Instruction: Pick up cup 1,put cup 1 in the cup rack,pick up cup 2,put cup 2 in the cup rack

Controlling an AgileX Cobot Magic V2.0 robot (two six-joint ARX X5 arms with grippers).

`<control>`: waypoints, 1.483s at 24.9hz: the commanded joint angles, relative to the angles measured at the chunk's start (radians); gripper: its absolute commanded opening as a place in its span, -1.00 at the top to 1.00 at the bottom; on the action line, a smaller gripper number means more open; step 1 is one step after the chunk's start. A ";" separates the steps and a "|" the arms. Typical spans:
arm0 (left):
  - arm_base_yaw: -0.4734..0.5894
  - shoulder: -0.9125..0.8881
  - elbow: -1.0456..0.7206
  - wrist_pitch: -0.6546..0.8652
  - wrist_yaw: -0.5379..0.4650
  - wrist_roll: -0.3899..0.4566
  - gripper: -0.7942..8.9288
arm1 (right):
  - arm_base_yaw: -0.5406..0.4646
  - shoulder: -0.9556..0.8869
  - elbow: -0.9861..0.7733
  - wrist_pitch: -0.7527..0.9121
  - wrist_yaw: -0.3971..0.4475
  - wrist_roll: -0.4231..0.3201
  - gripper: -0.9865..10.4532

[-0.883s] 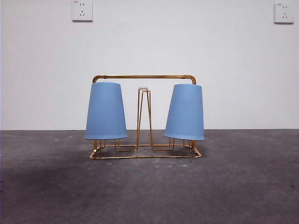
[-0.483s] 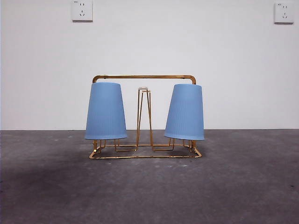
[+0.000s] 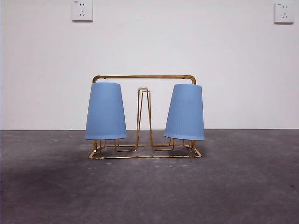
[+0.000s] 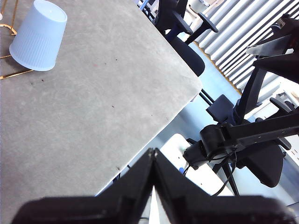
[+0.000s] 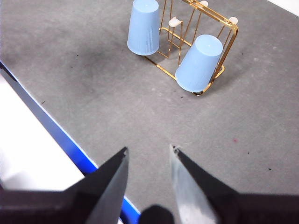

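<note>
The gold wire cup rack (image 3: 144, 77) stands mid-table in the front view. Two blue ribbed cups hang upside down on its prongs, one at the left (image 3: 105, 111) and one at the right (image 3: 185, 112), which tilts slightly. A bare prong with a pale tip (image 3: 143, 88) stands between them. The right wrist view shows the rack (image 5: 228, 37) and both cups (image 5: 144, 27) (image 5: 198, 63) far from my right gripper (image 5: 148, 149), which is open and empty. My left gripper (image 4: 153, 151) is shut and empty near the table's edge, far from the one cup (image 4: 38, 35) in its view. Neither arm shows in the front view.
Two wall sockets (image 3: 82, 10) (image 3: 284, 12) are on the white wall behind. Office chairs (image 4: 180, 21) and a stand (image 4: 243, 135) are beyond the table edge in the left wrist view. A blue-trimmed table edge (image 5: 56, 128) lies near my right gripper.
</note>
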 commanded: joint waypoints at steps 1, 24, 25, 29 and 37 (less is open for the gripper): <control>-0.002 0.000 -0.003 0.003 0.001 0.007 0.84 | 0.000 0.001 -0.005 -0.015 0.004 0.010 0.56; 0.592 -0.210 -0.276 0.552 -0.398 0.760 0.84 | 0.000 0.001 -0.005 -0.015 0.004 0.011 0.56; 0.613 -0.238 -0.322 0.581 -0.399 0.754 0.84 | 0.000 0.001 -0.005 -0.014 0.004 0.010 0.56; 0.667 -0.336 -0.495 0.621 -0.399 0.726 0.84 | 0.000 0.001 -0.005 -0.015 0.004 0.010 0.56; 0.696 -0.482 -0.777 0.627 -0.403 0.661 0.84 | 0.000 0.001 -0.005 -0.015 0.004 0.011 0.56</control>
